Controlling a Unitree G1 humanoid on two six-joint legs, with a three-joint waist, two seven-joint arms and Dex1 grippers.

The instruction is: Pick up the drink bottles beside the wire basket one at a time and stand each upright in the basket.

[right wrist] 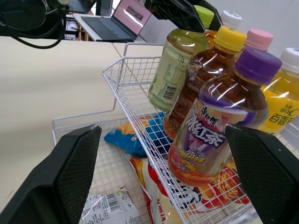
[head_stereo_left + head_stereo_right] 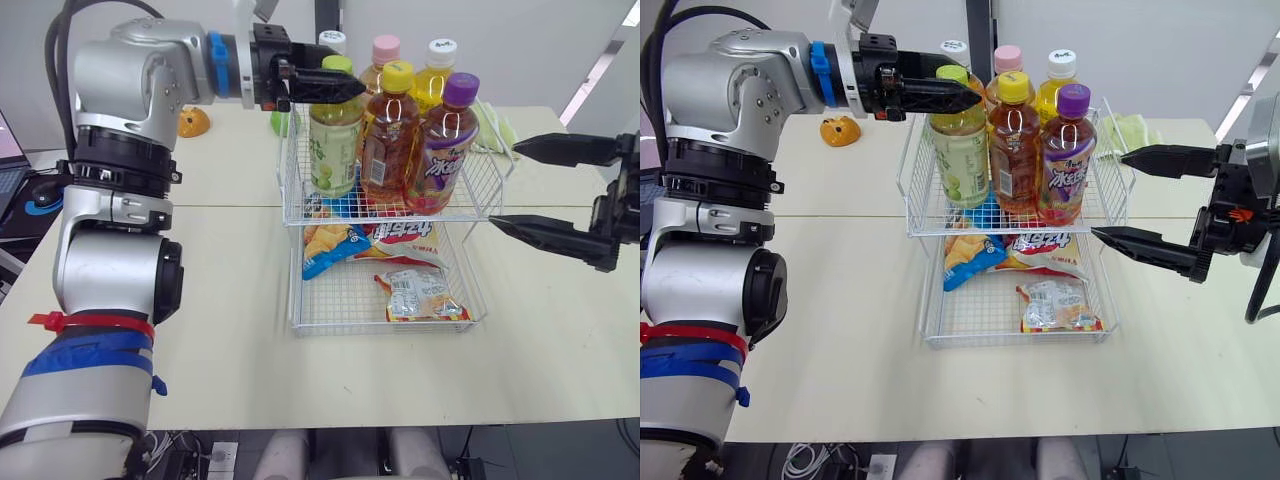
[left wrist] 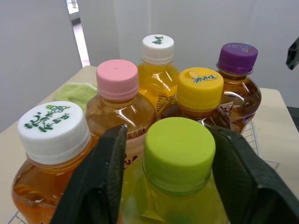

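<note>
Standing upright at the front left corner of the wire basket's (image 2: 918, 195) top tier, the green-capped bottle (image 2: 335, 140) looks full of pale tea. I judge it fairly heavy for its size, with a smooth wall that would slip and give a little under a squeeze; the ribbed cap and the stiff neck just under it are the surer hold. The left gripper (image 2: 350, 87) is at that cap, its fingers (image 3: 98, 182) spread to either side with a sliver of gap on one side, not pinching. The right gripper (image 2: 503, 185) hangs just beside the basket's right wall, fingers wide apart and empty. The left wrist view makes that gap plain and shows five other bottles (image 3: 117, 81) packed close, while the head views show the bottle's foot on the wire and snack packets (image 2: 400, 265) in the tier below
</note>
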